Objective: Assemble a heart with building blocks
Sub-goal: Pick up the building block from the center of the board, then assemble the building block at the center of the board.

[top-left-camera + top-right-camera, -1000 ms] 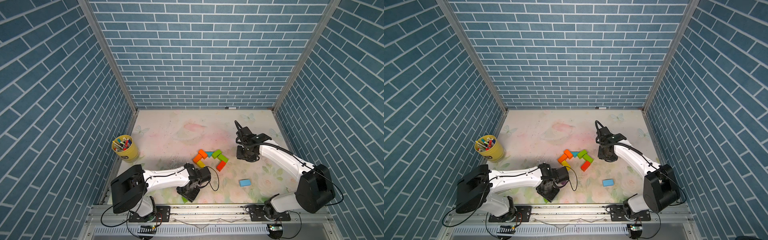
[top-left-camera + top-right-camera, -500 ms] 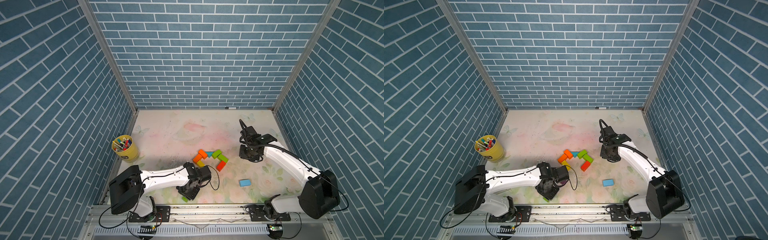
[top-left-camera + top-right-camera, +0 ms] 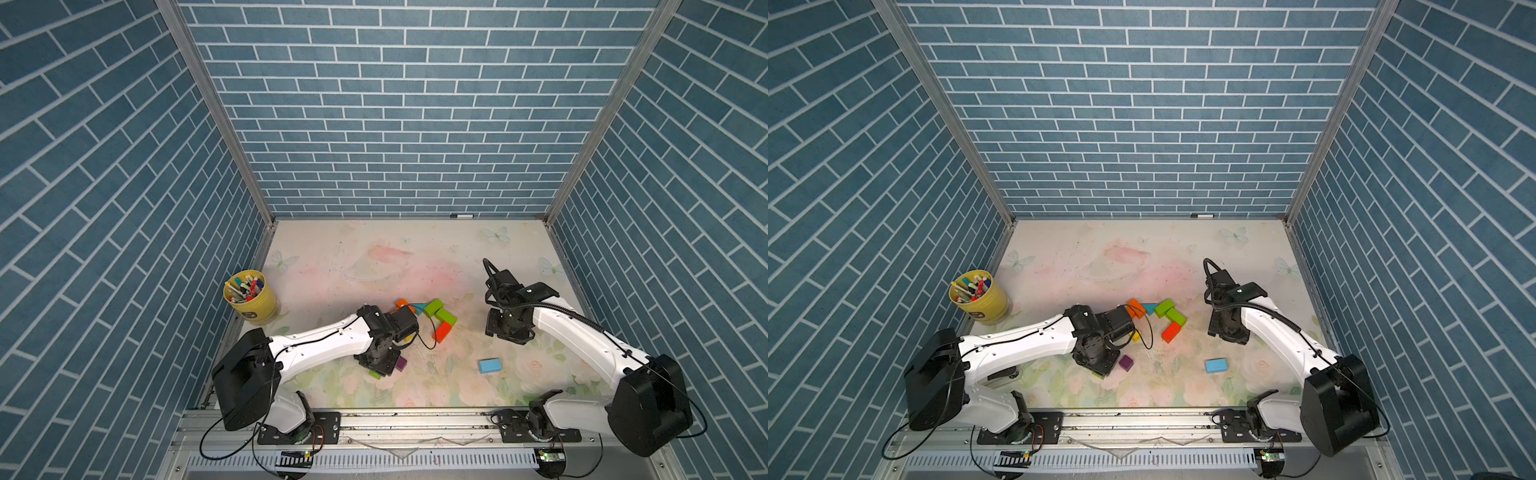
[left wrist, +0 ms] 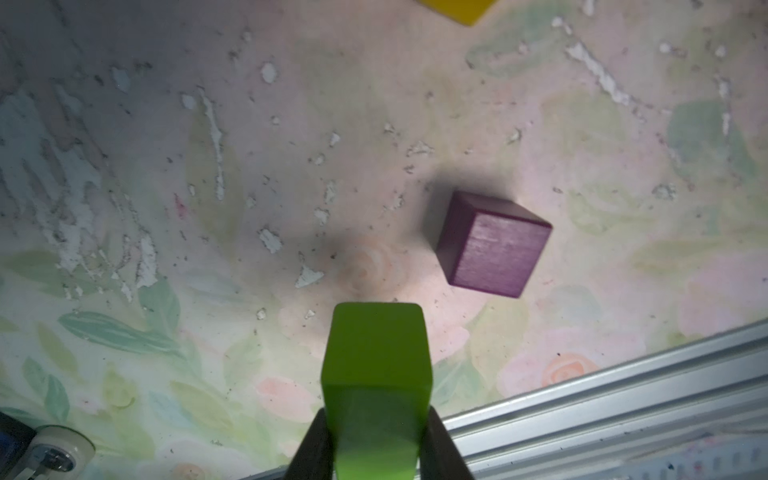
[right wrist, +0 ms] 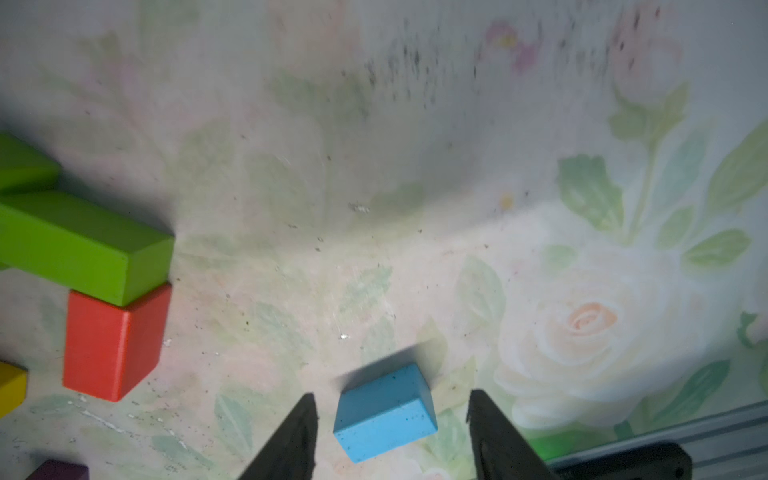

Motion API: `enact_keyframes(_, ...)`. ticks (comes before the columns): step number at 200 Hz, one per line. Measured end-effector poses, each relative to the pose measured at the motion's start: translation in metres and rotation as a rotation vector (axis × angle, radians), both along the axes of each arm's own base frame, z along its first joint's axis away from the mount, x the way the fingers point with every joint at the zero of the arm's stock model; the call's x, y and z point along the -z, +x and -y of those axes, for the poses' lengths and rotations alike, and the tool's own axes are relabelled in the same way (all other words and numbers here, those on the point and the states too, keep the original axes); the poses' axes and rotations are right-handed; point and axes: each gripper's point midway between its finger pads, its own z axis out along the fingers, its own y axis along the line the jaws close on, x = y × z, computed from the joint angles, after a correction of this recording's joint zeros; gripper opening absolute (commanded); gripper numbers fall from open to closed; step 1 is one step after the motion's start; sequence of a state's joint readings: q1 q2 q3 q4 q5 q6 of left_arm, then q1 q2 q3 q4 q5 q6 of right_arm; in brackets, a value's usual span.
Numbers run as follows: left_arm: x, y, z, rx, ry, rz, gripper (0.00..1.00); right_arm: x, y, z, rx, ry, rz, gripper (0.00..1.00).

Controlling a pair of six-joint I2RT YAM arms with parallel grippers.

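Step in hand: picking up loose blocks to close the outline. The left hand [image 4: 376,415] was clenched on a green block [image 4: 376,365], held end-on. I could not tell if it had cleared the desk [image 3: 374,257]. The purple cube [image 4: 494,245] sat loose just beside it.

The right hand [image 5: 390,399] was released and empty, with its jaws spread. The blue block [image 5: 384,411] showed between them in the wrist view. In both top views that block [image 3: 489,365] lay apart from the hand, nearer the front rail, so the hand was probably aimed at it and not yet on it.

The heart [image 3: 439,312] was half built mid-desk:
- orange block [image 3: 1133,307]
- teal triangle [image 3: 1148,308] at the notch
- two green blocks [image 3: 1176,318] bending down the right side
- red block [image 3: 1171,331] below them
- yellow block [image 3: 1136,336], partly hidden under the left arm

The lower left side and the bottom tip were missing.

Likely next moves:
- The left hand carries the green block up and sets it angled under the yellow one without bumping it.
- The right hand drops lower, squares up across the blue block's short sides and closes.
- The purple cube likely goes in last as the tip.

Writing: none readable. A yellow cup [image 3: 249,297] of markers [image 3: 245,286] had a dark mark low on its side, too small to read. The blocks were plain, with no labels or brands.
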State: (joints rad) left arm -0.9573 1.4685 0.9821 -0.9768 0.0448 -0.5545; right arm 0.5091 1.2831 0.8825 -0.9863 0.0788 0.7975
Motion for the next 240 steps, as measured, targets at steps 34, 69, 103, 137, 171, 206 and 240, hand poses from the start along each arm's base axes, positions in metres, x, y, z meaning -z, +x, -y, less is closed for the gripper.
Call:
enact_keyframes(34,-0.001,0.020,-0.006,-0.072,-0.028,0.022,0.14,0.021,-0.025,-0.004,0.043,-0.032,-0.071,0.67)
enact_keyframes(69,0.003,0.022,-0.002,-0.062,-0.030,0.016,0.14,0.026,-0.030,-0.006,0.123,-0.027,-0.070,0.65)
enact_keyframes(103,-0.006,0.029,0.017,-0.043,-0.071,0.019,0.14,0.043,-0.049,0.002,0.189,-0.031,-0.118,0.63)
enact_keyframes(137,-0.023,0.041,0.058,0.035,-0.126,0.047,0.14,0.048,-0.054,-0.001,0.205,-0.012,-0.136,0.62)
enact_keyframes(171,-0.020,0.035,0.097,0.149,-0.133,0.024,0.14,0.050,-0.052,-0.003,0.202,-0.004,-0.137,0.62)
enact_keyframes(206,0.000,0.021,0.120,0.254,-0.102,-0.036,0.14,0.046,-0.051,-0.003,0.202,0.001,-0.119,0.62)
enact_keyframes(240,0.015,0.019,0.121,0.293,-0.063,-0.079,0.28,0.041,-0.051,-0.003,0.217,0.023,-0.097,0.62)
